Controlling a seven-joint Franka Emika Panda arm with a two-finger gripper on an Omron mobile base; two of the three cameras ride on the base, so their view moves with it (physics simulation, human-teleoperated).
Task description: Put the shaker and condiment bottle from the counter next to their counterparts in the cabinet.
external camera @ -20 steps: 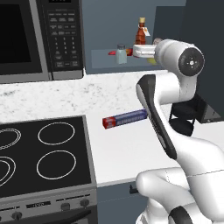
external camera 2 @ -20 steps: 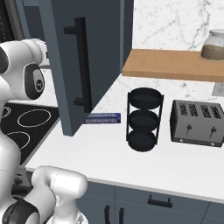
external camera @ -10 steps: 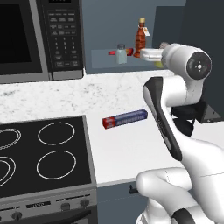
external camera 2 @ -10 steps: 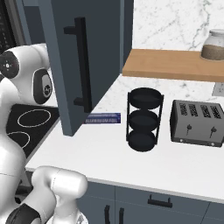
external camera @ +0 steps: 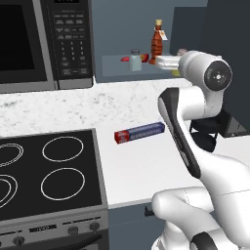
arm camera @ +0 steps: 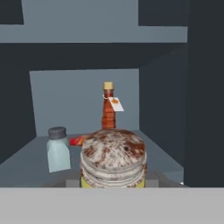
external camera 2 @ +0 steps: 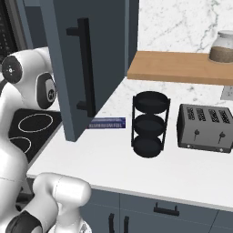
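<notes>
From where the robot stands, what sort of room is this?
A kitchen, rendered by computer: a microwave hangs over a black cooktop, a toaster sits on the white counter, and a condiment bottle stands in the open cabinet.

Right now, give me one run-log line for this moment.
end effector: shut on shaker, at cabinet mouth | condiment bottle: upright on shelf | pale shaker: left of held shaker | pending: release
</notes>
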